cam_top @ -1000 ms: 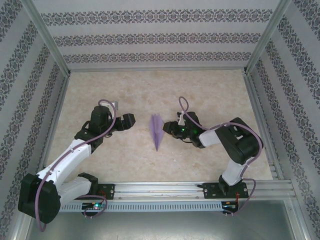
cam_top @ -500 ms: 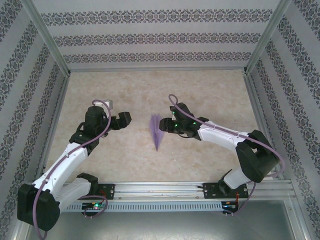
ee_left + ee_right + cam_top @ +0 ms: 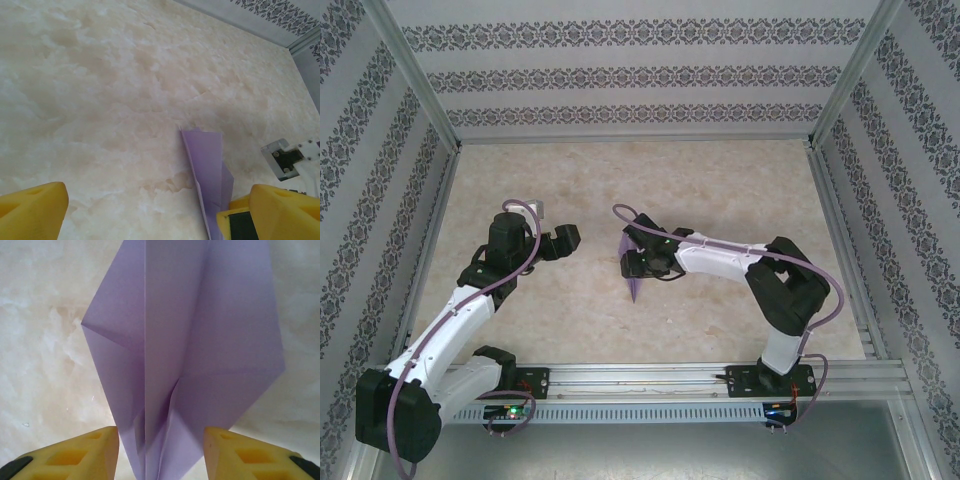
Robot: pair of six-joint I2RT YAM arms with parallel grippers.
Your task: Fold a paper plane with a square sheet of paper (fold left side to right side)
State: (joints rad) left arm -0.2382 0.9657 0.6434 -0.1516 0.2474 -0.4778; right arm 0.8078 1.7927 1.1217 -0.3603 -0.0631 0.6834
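1. The left pincer (image 3: 566, 240) was seen with its jaws spread wide and nothing held between them.
2. In the left wrist view its yellow fingers (image 3: 35, 210) were set far apart at the two lower corners, and bare marbled table (image 3: 100, 90) was seen in the gap.
3. The paper plane (image 3: 635, 289) was laid flat on the table, to the right of the left pincer and apart from it.
4. From the left wrist camera the paper plane (image 3: 210, 170) was seen just beside that pincer's right finger, with its broad end turned away.
5. The right pincer (image 3: 633, 263) was placed directly over the plane, whose sharp point was left jutting out on the side toward the arm bases.
6. The jaws of the right pincer were seen partly open, astride the plane's narrow end.
7. In the right wrist view a yellow finger (image 3: 75, 455) was seen on each side of the centre crease, and the folded wings were spread ahead of the fingertips.
8. The paper's edge was seen running behind the tip of the right-hand finger. Whether the left-hand finger was touched by the paper's edge could not be told.
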